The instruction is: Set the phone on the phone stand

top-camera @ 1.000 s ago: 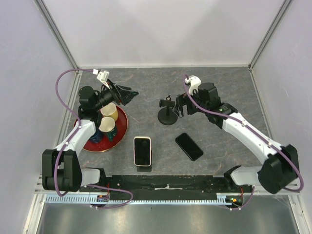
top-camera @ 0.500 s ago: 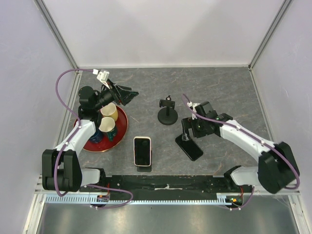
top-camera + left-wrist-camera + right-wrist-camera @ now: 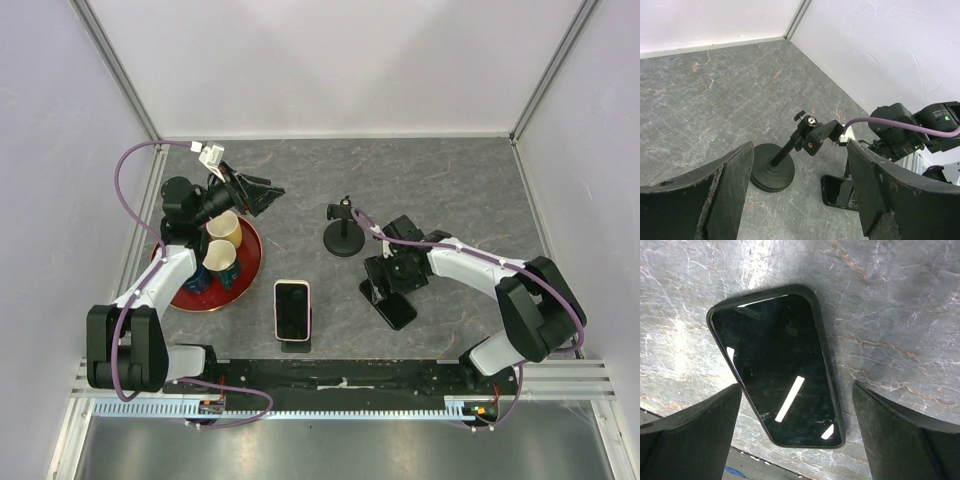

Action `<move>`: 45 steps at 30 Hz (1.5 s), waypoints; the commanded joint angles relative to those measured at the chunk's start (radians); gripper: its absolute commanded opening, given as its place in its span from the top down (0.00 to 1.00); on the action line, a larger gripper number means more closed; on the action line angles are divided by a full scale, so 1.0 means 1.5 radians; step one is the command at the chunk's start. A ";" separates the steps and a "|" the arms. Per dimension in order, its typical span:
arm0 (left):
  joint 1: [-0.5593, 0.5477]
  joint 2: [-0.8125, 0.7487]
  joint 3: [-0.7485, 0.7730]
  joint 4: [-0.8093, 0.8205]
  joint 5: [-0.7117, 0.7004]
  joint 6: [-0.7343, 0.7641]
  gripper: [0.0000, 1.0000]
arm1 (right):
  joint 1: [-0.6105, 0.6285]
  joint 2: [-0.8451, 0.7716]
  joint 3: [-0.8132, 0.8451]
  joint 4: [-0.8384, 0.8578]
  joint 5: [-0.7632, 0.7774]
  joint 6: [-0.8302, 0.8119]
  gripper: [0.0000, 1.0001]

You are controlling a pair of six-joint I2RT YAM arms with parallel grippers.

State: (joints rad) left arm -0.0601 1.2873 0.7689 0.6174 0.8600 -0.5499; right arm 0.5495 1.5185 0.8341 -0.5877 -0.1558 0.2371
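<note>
Two phones are on the desk (image 3: 450, 180), a grey stone-patterned slab with pale veins. The black phone (image 3: 777, 365) is a glossy rounded rectangle, screen up, at about 5 o'clock from the phone stand (image 3: 344, 232). It is not on the stand. The second phone (image 3: 292, 309), dark-screened in a white case, lies at about 7 o'clock from the stand.

There is one stand, matte black, with a round disc base, a thin tilted stem and a small clamp head.

At the desk's 9 o'clock side sits one round red tray (image 3: 250, 275) holding three cups (image 3: 224, 229), one yellow, one dark green and one blue, each open side up.

There are two claws. The right claw (image 3: 388, 283) hangs over the black phone with its fingers spread wide, one on either side of it and gripping nothing. The left claw (image 3: 268, 195) is raised near the tray, its fingers apart and holding nothing.
</note>
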 commanded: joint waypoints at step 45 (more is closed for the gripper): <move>0.004 0.006 0.010 0.035 0.017 -0.023 0.18 | 0.194 -0.054 -0.063 0.041 0.289 0.297 0.98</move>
State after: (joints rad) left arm -0.0601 1.3006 0.7689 0.6308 0.8673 -0.5606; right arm 0.8360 1.4750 0.7681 -0.5369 0.2363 0.6346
